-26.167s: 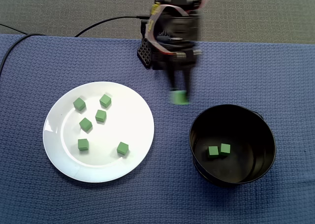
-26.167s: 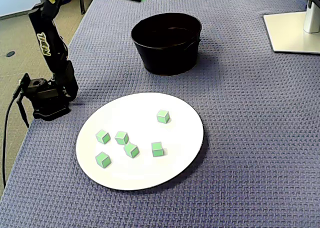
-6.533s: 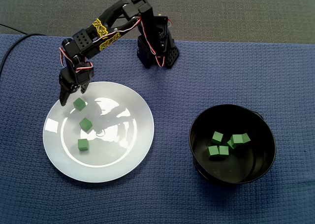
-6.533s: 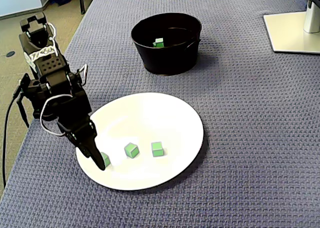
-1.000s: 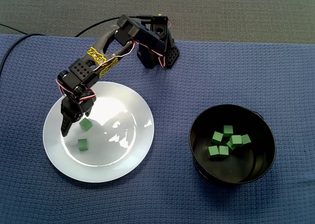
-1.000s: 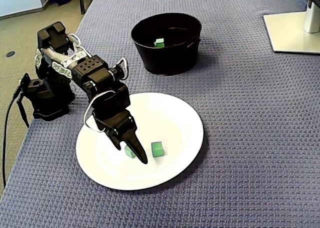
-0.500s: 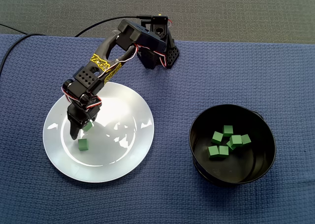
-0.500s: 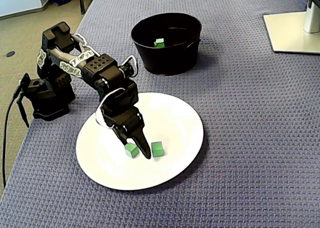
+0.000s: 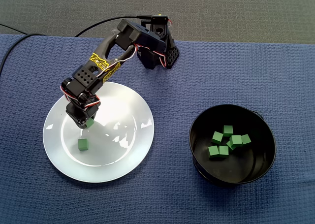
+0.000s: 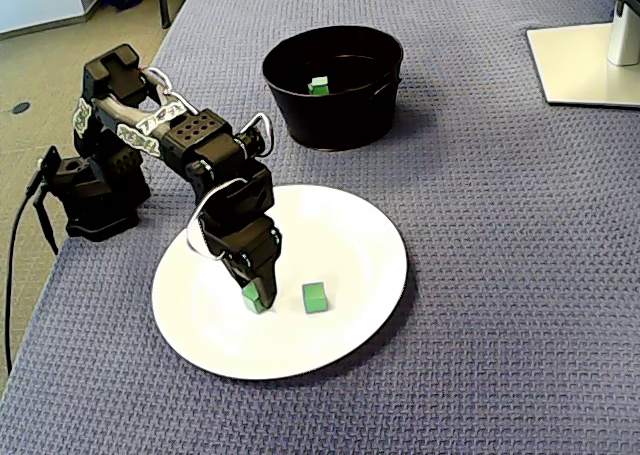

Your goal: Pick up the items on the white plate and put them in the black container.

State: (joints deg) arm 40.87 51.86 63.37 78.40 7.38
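Two green cubes are on the white plate (image 9: 123, 150) (image 10: 350, 245). My gripper (image 9: 84, 121) (image 10: 255, 293) points down at the plate's left part in the top-down fixed view and is shut on one green cube (image 9: 90, 121) (image 10: 250, 296), which still rests on or just above the plate. The other green cube (image 9: 83, 144) (image 10: 315, 296) lies free a short way from the fingers. The black container (image 9: 231, 180) (image 10: 330, 120) stands off to the right in the top-down fixed view and holds several green cubes (image 9: 224, 139).
The arm's base (image 9: 157, 49) (image 10: 95, 190) sits at the blue cloth's edge, with a black cable (image 9: 93, 26) running off to the left. A white monitor stand (image 10: 580, 60) is at the far right corner in the angled fixed view.
Over the last second the gripper moved over the cube nearer the arm, straddled it with spread fingers, then shut on it. The other cube and the container's contents stayed put.
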